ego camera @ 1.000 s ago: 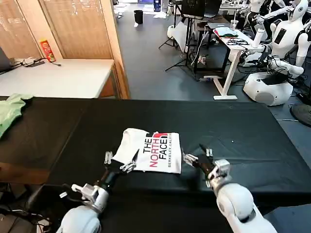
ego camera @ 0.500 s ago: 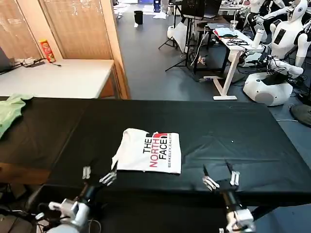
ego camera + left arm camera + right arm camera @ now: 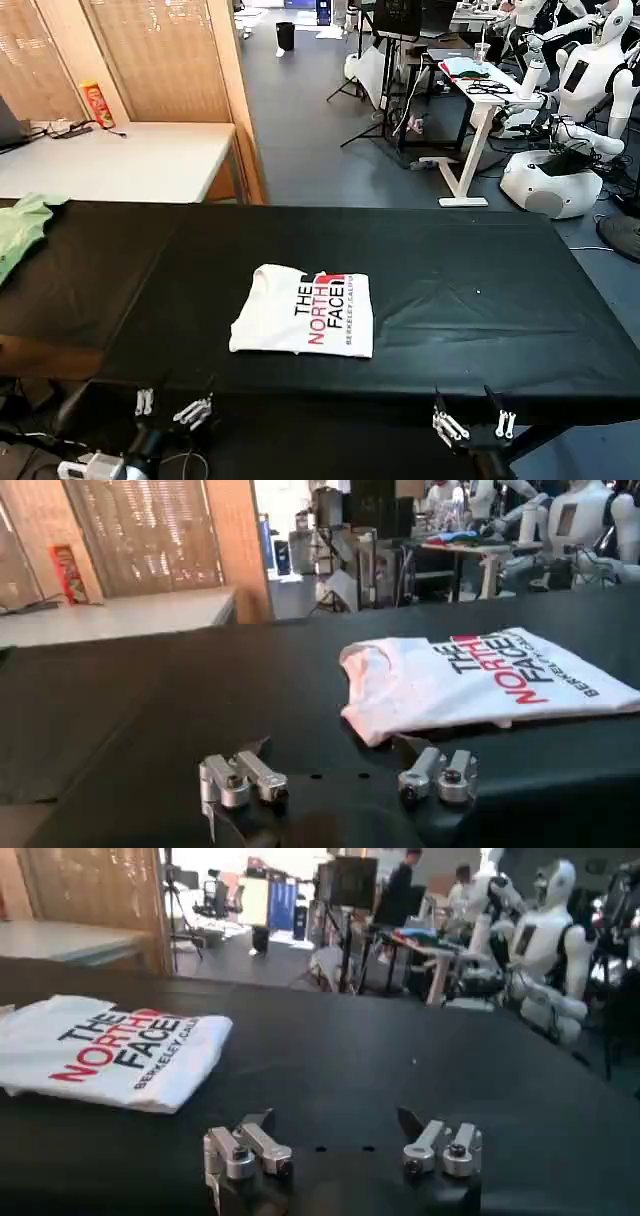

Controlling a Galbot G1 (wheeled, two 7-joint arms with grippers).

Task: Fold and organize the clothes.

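The white T-shirt lies folded into a compact rectangle on the black table, its black and red "THE NORTH FACE" print facing up. It also appears in the left wrist view and the right wrist view. My left gripper is open just above table height at the table's front edge, left of the shirt. My right gripper is open too, just above table height at the front edge to the shirt's right. Both grippers are empty and well clear of the shirt.
A light green garment lies at the table's far left corner. Behind stand a white desk with a red can, a wooden partition, and other robots at the back right.
Both grippers have drawn back from the shirt's sides, toward me to the table's front edge. The folded shirt stays where it was.
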